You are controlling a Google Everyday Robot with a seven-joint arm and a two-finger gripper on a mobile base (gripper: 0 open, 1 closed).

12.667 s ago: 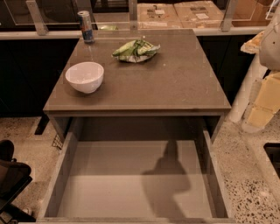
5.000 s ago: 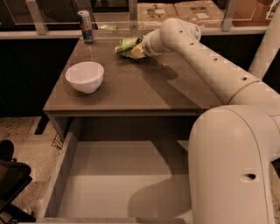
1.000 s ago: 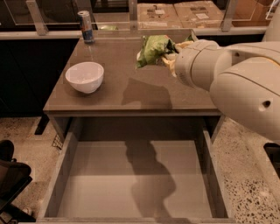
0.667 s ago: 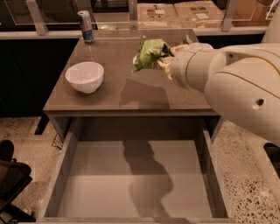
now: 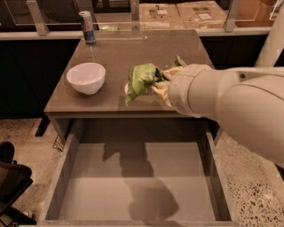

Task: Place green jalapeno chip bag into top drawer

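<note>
The green jalapeno chip bag (image 5: 141,80) is a crumpled green and white foil bag held in the air over the table's front edge. My gripper (image 5: 160,85) is shut on its right side, with the white arm reaching in from the right. The top drawer (image 5: 133,186) stands pulled open below the table front, its flat grey bottom bare except for the arm's shadow. The bag hangs above the table edge, just behind the drawer's back end.
A white bowl (image 5: 86,77) sits on the table's left front. A drink can (image 5: 87,27) stands at the back left corner. A black chair (image 5: 11,177) is at the lower left. Cardboard boxes (image 5: 177,13) lie behind the table.
The gripper has carried the bag toward the table's front and lower, from above the table's middle to its front edge near the open drawer.
</note>
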